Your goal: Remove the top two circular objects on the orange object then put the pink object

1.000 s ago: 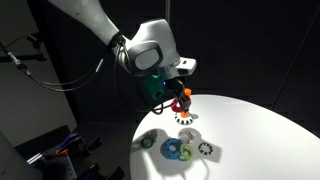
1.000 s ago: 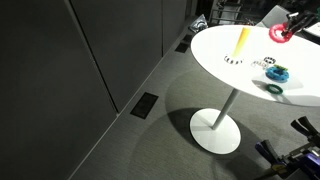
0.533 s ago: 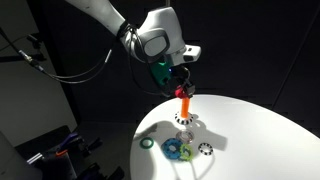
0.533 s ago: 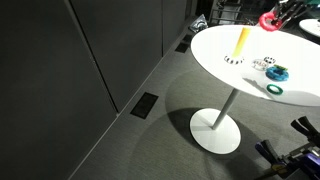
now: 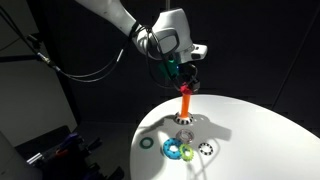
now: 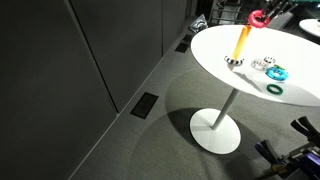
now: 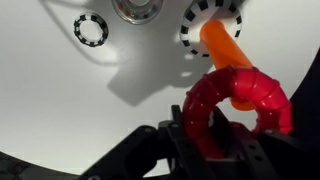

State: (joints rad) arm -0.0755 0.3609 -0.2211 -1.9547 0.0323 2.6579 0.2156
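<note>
I see the robot arm reach over the round white table [image 5: 250, 125]. Its gripper [image 5: 184, 78] is high above the table top. The jaws are squeezed tight on the pink ring [image 7: 240, 95]. In the wrist view, dark fingers [image 7: 198, 140] pinch the ring's near side.

The orange peg [image 5: 185, 104] stands straight up on the table. The pink ring hangs right at the top end of the peg. In the wrist view the peg [image 7: 220, 45] points up at the ring's hole. In an exterior view the ring [image 6: 258, 17] sits a bit to one side of the peg's tip [image 6: 240, 42]. I cannot tell if the ring touches the peg.

At the foot of the peg is a black-and-white toothed base [image 7: 210, 22]. Other rings lie flat on the table, near the peg but not touching it. There is a blue ring [image 5: 172, 150] and a dark green ring [image 5: 147, 142]. A black ring with white dots [image 7: 90, 30] also lies there, on its own.
</note>
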